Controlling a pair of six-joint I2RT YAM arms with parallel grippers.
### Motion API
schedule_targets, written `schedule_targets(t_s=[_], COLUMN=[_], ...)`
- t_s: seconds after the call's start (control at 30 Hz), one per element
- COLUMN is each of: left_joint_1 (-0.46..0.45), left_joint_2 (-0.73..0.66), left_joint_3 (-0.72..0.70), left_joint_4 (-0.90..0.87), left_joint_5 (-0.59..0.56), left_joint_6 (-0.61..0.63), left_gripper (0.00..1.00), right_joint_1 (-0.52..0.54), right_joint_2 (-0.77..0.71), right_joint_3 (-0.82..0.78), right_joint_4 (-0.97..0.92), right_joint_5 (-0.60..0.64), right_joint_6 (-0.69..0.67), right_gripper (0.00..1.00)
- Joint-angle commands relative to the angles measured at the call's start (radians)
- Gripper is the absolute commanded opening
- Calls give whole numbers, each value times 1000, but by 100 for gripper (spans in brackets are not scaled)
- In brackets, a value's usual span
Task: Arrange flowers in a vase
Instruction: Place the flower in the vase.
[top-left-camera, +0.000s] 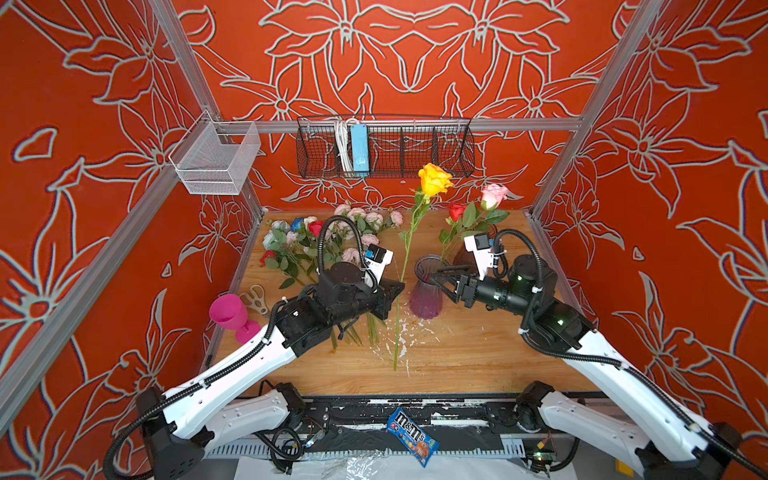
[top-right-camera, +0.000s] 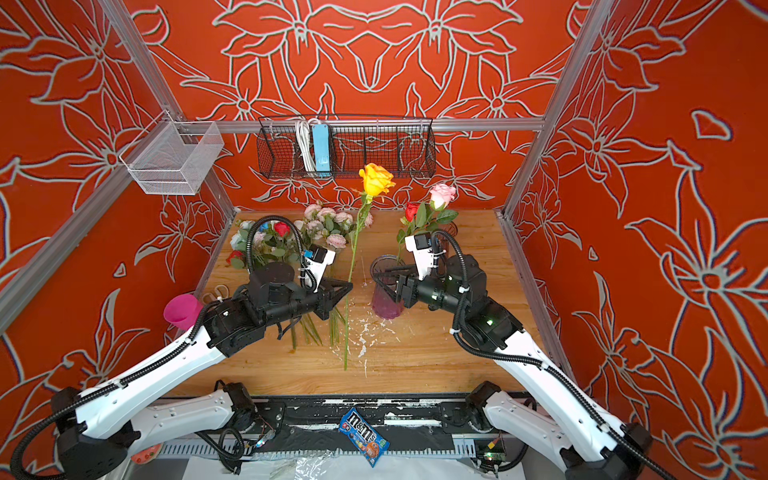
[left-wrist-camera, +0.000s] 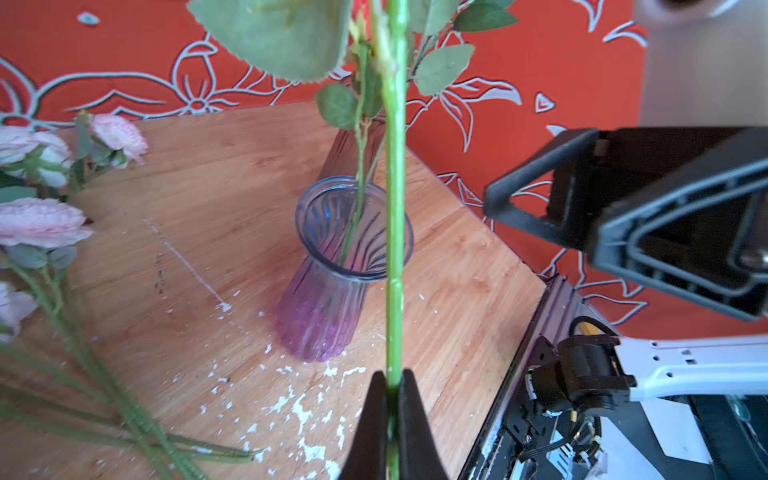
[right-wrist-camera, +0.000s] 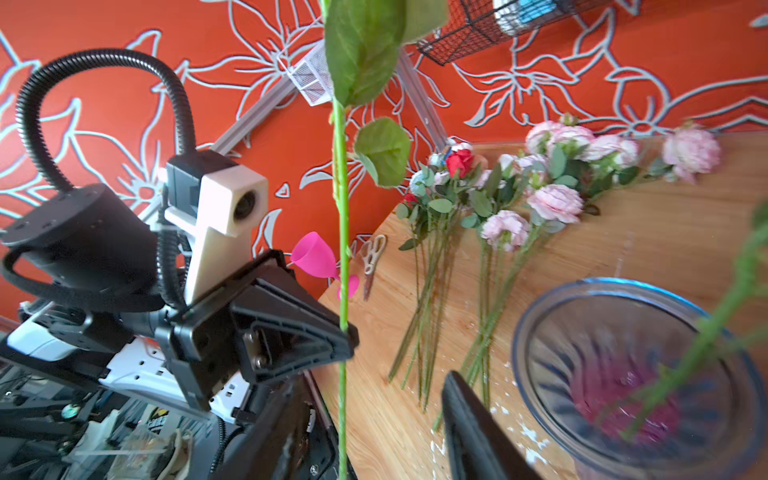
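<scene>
An orange-yellow rose (top-left-camera: 434, 178) stands upright at mid-table, and my left gripper (top-left-camera: 400, 286) (left-wrist-camera: 392, 380) is shut on its green stem (left-wrist-camera: 395, 208) low down. Just right of it stands the vase (top-left-camera: 427, 291) (left-wrist-camera: 345, 266) (right-wrist-camera: 623, 374), ribbed clear glass tinted purple, holding a pink rose (top-left-camera: 493, 195) and a red rose (top-left-camera: 457, 211). My right gripper (top-left-camera: 437, 277) (right-wrist-camera: 374, 386) hovers open over the vase's near rim, pointing at the held stem and touching nothing. More flowers (top-left-camera: 316, 245) (right-wrist-camera: 519, 199) lie in a pile at the back left.
A pink goblet (top-left-camera: 232, 316) stands upright at the left edge of the wooden table (top-left-camera: 478, 353), beside scissors (top-left-camera: 255, 297). White flecks (top-left-camera: 399, 332) dot the wood. A black wire basket (top-left-camera: 384, 149) and a white one (top-left-camera: 216, 158) hang on the frame.
</scene>
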Motion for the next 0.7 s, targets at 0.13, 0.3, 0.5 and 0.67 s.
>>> schedule_targets(t_s=[0.13,0.3,0.5,0.67], left_joint_1=[-19,-22,-25,-26], left_joint_2=[-13,-17,-22,-61], left_joint_3=[-6,-22,-40,-68], left_joint_4=[68,71,81,99], left_joint_5=[21,33,57,57], left_joint_6=[-1,-8,-18,-18], left_gripper=[0,0,0,0], right_joint_1=[94,100,103,105], right_joint_2=[82,138,189,220], right_joint_3=[67,84,104,115], right_joint_4=[74,105,129,135], right_joint_5=[31,49,52,59], right_joint_6=[-3,17,26,30], right_gripper=[51,46,35,23])
